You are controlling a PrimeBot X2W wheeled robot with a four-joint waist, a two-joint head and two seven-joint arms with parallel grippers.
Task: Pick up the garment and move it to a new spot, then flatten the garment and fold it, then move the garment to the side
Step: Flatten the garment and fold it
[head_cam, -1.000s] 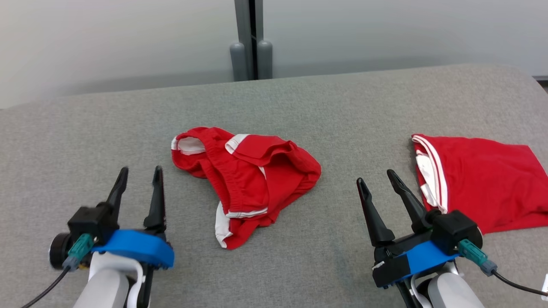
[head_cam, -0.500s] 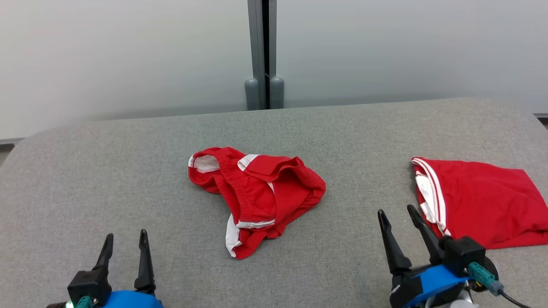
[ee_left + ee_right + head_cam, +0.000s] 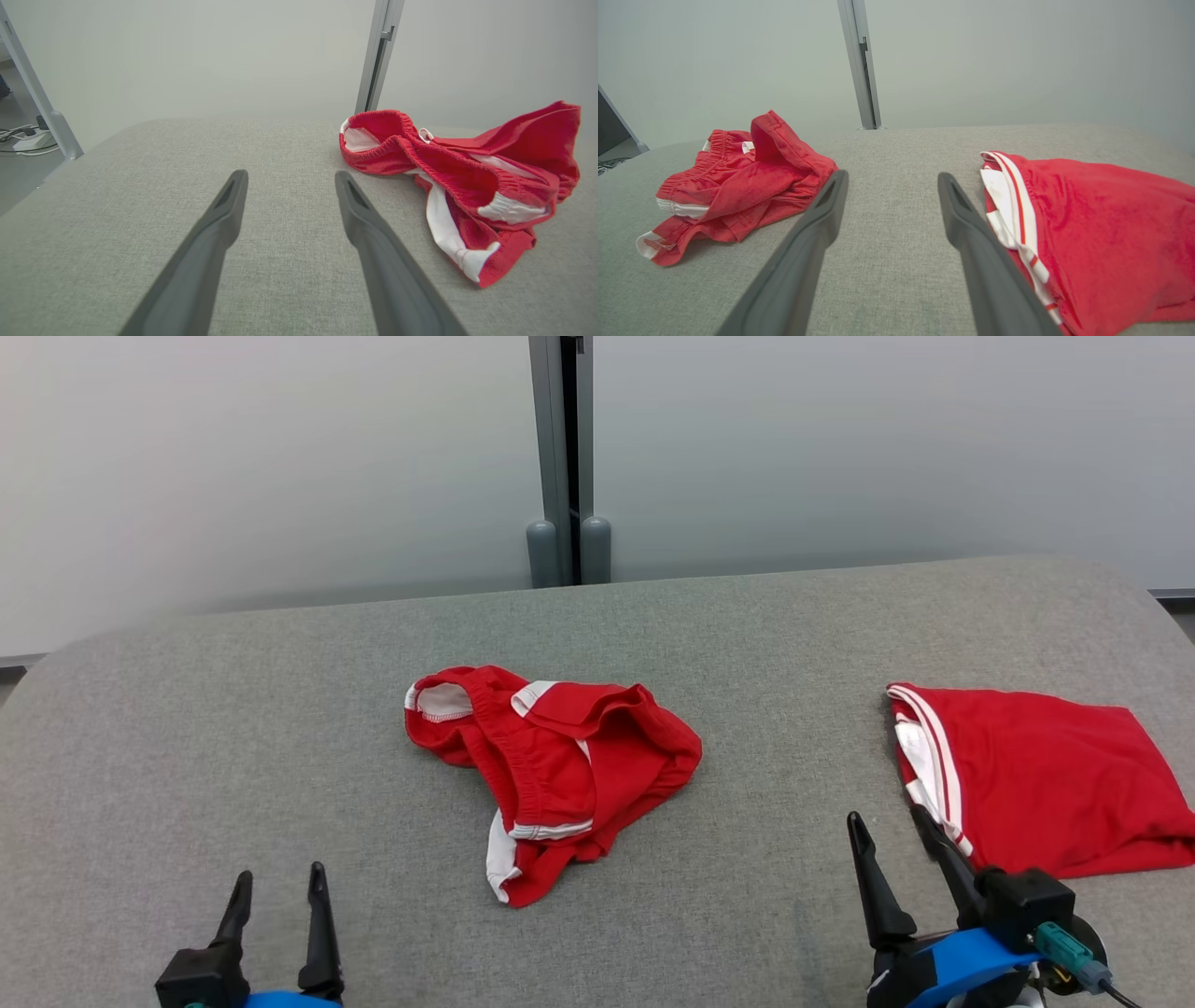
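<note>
A crumpled red garment (image 3: 560, 756) lies near the middle of the grey cloth-covered desk (image 3: 233, 728), touched by neither arm. It has an elastic gathered waistband, white trim along its hems and a white lining that shows at the opening on its left end. In the left wrist view a small white loop sits at the waistband (image 3: 426, 135); whether it is a tag or a cord cannot be told, and no lettering on it can be read.

To the right, well apart from the garment, a second red piece (image 3: 1036, 784) lies flat and folded. Its left edge has white and red stripes.

The left gripper (image 3: 280, 875) is at the lower left over bare desk, its fingers (image 3: 224, 219) spread and released, holding nothing. The garment lies ahead of it and to its right. The right gripper (image 3: 887, 817) is at the lower right, its fingers (image 3: 817, 224) likewise apart and empty. Its right finger is just beside the striped edge of the folded piece, and it does not touch the cloth.

Behind the desk stand pale panels joined at a grey post (image 3: 560, 448). Cables (image 3: 23, 140) lie on the floor at the far left of the left wrist view.
</note>
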